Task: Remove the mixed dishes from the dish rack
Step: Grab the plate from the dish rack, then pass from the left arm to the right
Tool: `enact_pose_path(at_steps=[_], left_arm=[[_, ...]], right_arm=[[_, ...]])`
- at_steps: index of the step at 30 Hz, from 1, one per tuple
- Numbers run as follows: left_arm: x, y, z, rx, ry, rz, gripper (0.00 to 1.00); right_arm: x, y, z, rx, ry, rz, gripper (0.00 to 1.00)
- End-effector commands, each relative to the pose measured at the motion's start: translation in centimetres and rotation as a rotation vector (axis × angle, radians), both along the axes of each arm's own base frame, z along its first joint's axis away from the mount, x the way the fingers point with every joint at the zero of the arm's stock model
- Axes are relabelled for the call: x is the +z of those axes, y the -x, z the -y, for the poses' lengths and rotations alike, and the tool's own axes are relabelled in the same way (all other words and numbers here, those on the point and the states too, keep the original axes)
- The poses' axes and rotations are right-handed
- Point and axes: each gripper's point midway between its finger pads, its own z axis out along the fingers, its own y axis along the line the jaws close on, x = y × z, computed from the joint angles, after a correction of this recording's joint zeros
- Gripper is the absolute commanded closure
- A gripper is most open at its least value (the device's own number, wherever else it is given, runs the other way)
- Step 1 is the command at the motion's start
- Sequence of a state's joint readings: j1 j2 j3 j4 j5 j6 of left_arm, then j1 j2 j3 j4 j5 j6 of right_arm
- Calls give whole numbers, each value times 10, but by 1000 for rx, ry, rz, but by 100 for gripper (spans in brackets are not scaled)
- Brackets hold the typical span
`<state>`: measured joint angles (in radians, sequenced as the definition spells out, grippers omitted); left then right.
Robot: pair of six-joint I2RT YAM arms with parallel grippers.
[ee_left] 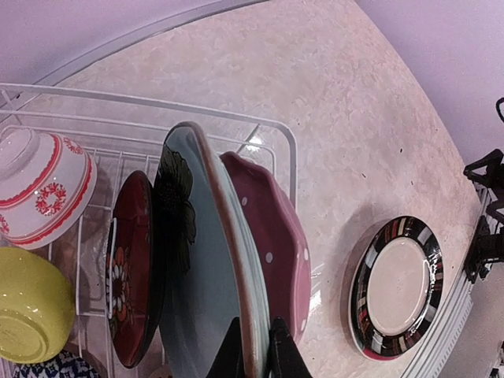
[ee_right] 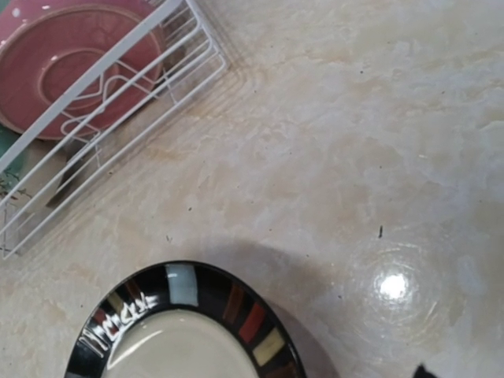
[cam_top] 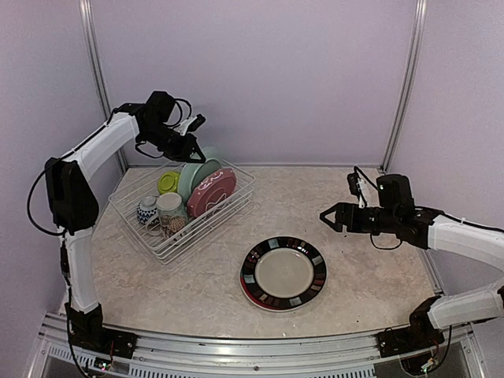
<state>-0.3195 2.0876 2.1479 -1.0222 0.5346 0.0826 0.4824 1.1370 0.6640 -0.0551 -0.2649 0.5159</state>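
Observation:
The white wire dish rack [cam_top: 206,227] stands at the back left and holds several dishes. My left gripper [cam_top: 189,142] is above it, shut on the top rim of an upright pale blue plate [ee_left: 205,276] with a dark flower; its fingers [ee_left: 280,350] flank that rim. A pink dotted plate [ee_left: 272,228] stands right of it and a red floral plate [ee_left: 130,268] left. The black-rimmed striped plate [cam_top: 283,273] lies flat on the table. My right gripper [cam_top: 328,218] is open and empty, hovering right of it.
The rack [ee_left: 157,105] also holds a red-white bowl [ee_left: 43,185], a lime bowl [cam_top: 168,182], a blue-white bowl [cam_top: 147,210] and a cream mug [cam_top: 172,213]. The right wrist view shows the rack corner [ee_right: 118,55] and the striped plate [ee_right: 181,339]. Walls close the back.

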Motion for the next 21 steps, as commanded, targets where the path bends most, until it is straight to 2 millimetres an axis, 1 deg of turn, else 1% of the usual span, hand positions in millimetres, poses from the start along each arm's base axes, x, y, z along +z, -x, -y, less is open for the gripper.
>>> enact_pose_path(at_steps=[1, 9, 13, 16, 18, 21], left_arm=[[93, 21, -4, 67, 100, 109, 100], [136, 43, -3, 61, 96, 231, 100], [154, 50, -2, 66, 93, 289, 100], [169, 51, -2, 97, 65, 361, 100], [179, 54, 1, 94, 46, 418, 100], [197, 67, 14, 61, 36, 506, 100]], right_arm=[[10, -9, -6, 7, 0, 27, 15], [9, -15, -12, 26, 1, 15, 15], [10, -17, -13, 25, -1, 14, 15], [10, -18, -14, 26, -2, 12, 15], [9, -18, -14, 23, 1, 6, 15], [8, -19, -14, 16, 2, 0, 15]])
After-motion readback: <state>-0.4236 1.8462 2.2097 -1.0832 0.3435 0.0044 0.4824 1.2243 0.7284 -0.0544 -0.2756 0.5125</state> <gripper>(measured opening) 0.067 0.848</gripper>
